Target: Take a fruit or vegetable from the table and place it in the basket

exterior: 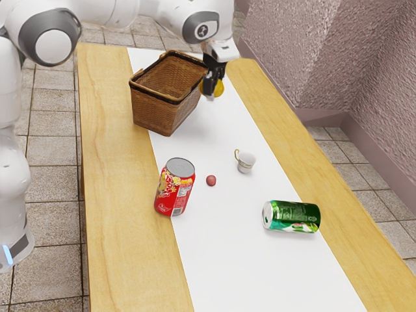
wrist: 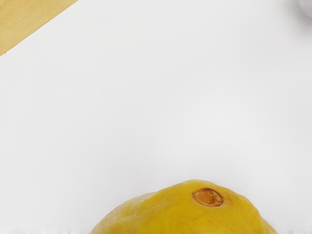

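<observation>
I'm steering with the fingers (exterior: 208, 84) pinching a lemon (exterior: 220, 88), as I'm reading it: the near one is pressing across the fruit's front, and the far one is hiding behind it. The lemon is hanging over the white runner (exterior: 227, 130), beside the wicker basket (exterior: 153, 110) and outside it.

My main worry is the rim. From this angle I'm failing to tell whether the fruit is riding high enough to clear it; if I'm swinging across too low, the lemon or the fingertips will be striking the wicker, shoving the basket along the worktop (exterior: 110, 195) or knocking the fruit loose. The rind is curving away under the grip, so a jolt could be rolling it out. Letting go too early, with the fruit only half over the edge, would be sending it down the outer wall. The teacup (exterior: 246, 161) is standing well apart, so I'm not fearing for it.

As for the pose, the arm (exterior: 162, 13) is reaching in from the exterior view's left, passing above the far end, and its hand (exterior: 223, 50) is pointing down, with the fingers hanging just to the exterior view's right of the basket.
</observation>
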`<state>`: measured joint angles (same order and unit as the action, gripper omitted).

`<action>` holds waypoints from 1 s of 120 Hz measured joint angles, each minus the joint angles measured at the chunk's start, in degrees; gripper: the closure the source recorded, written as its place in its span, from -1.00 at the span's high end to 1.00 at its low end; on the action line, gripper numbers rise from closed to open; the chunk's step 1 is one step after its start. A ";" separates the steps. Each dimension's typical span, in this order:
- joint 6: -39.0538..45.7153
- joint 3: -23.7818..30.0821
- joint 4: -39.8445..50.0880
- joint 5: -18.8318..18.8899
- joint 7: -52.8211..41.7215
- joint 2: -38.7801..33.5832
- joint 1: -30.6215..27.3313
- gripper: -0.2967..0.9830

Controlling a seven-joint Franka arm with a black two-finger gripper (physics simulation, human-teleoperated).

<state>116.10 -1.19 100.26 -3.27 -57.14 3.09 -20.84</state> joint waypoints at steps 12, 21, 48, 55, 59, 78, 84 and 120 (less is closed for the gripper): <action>-1.13 -0.91 -0.59 0.16 0.31 -2.26 -0.99 -0.28; -2.12 -0.39 -2.34 0.19 0.51 -2.79 -2.90 -0.29; -4.23 1.99 -3.43 0.46 1.30 -3.44 -9.30 -0.30; -4.56 2.66 -3.44 0.60 1.57 -3.30 -10.89 -0.30; -4.71 2.72 -3.44 0.66 1.73 -3.18 -11.45 -0.30; -5.14 5.21 -3.89 0.85 2.43 -2.59 -16.16 -0.30; -5.22 5.20 -3.94 0.91 2.61 -2.56 -16.66 -0.30; -6.20 4.19 -4.00 0.09 2.60 -2.19 -13.61 0.41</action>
<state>109.90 3.00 96.27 -3.18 -54.54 0.90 -34.45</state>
